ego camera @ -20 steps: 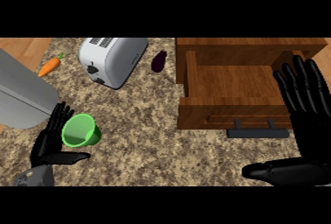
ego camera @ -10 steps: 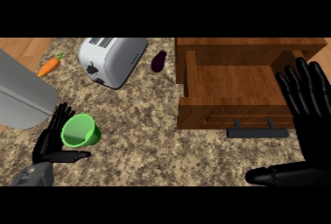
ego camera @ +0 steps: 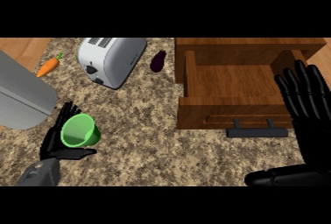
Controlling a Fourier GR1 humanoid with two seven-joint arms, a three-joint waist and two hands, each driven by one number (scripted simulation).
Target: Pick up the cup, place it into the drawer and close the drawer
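Green cup [ego camera: 81, 130] sits on the bench [ego camera: 155, 144], well left of the open drawer [ego camera: 233, 87], mouth up and slightly tilted. Left robot hand [ego camera: 55, 142] is just beyond it, on the side away from the drawer. Its fingers are straight and its thumb is out under the cup: open, contact unclear. Right robot hand [ego camera: 309, 105] rests open at the drawer's right side. We'd grasp with the left, then carry toward the drawer.

Below me, the tabletop [ego camera: 152, 109] is speckled brown stone, evenly lit. A wood-grain surface [ego camera: 19, 50] borders its far left corner.
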